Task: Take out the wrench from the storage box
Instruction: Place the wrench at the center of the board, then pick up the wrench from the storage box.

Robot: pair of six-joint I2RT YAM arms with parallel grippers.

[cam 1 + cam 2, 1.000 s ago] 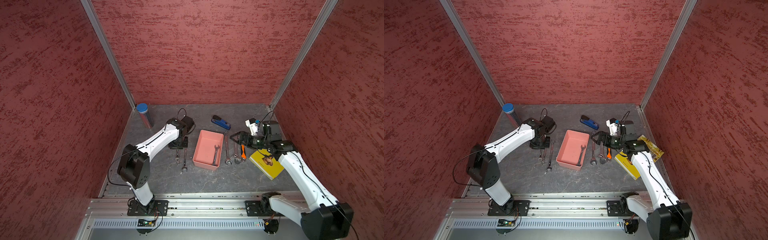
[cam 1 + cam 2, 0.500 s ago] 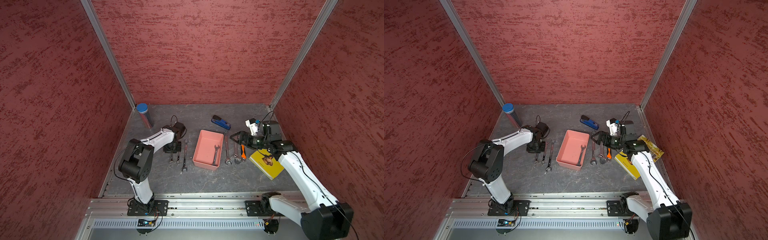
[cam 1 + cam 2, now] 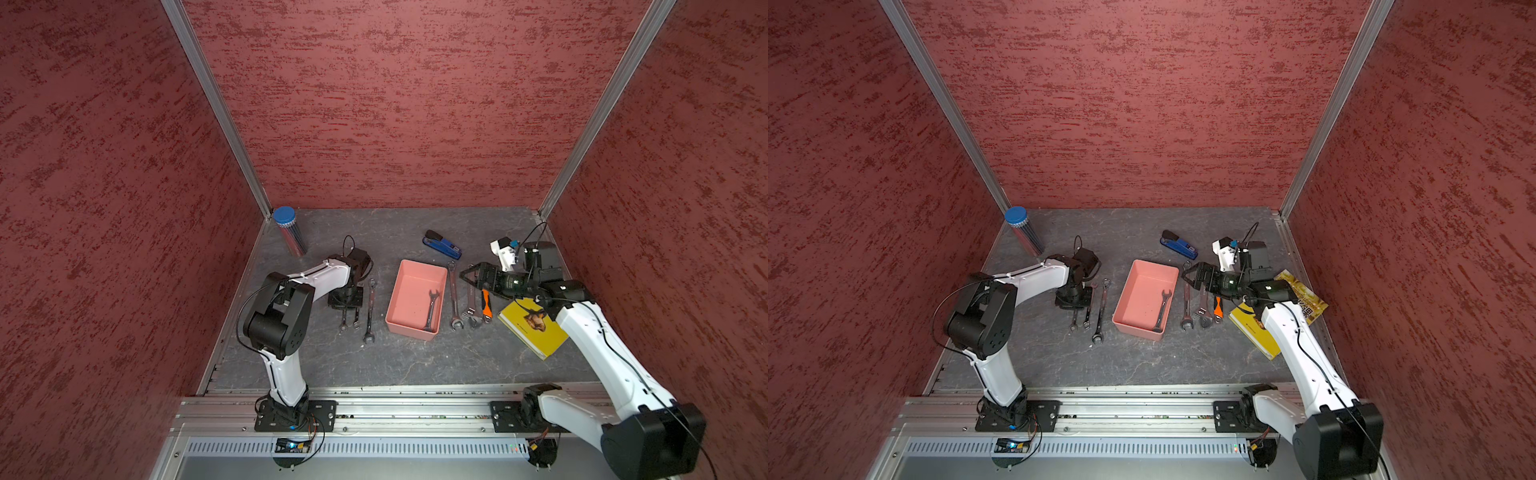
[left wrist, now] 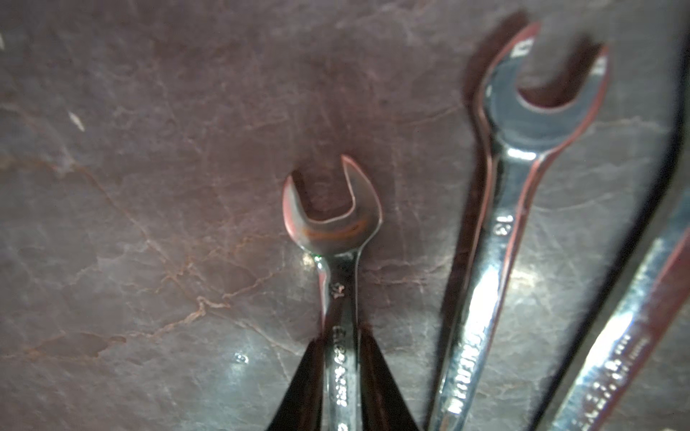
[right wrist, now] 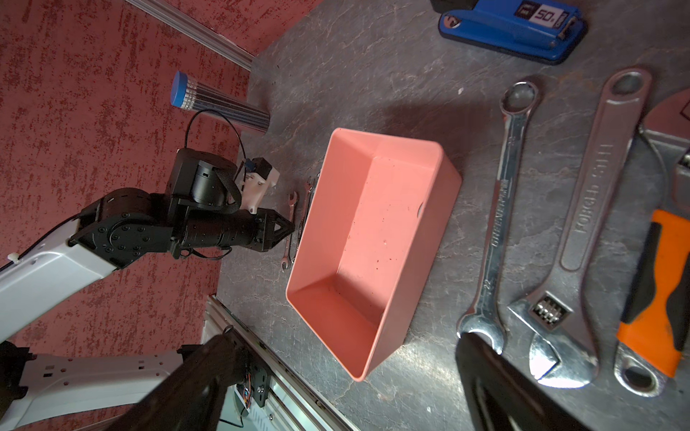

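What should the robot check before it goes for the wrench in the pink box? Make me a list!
1. Silver open-end wrench lies inside the salmon-pink plastic storage box: ok.
2. Right gripper is open, beside the box, near the long silver wrenches: ok.
3. Nothing hangs over the box in both top views: ok.
4. Right wrist view shows the wrench in the box: not ok, the box's wall hides it.
5. Left gripper is free of the small silver wrench: cannot tell. Its fingers flank the shaft, and the wrench lies on the grey table.
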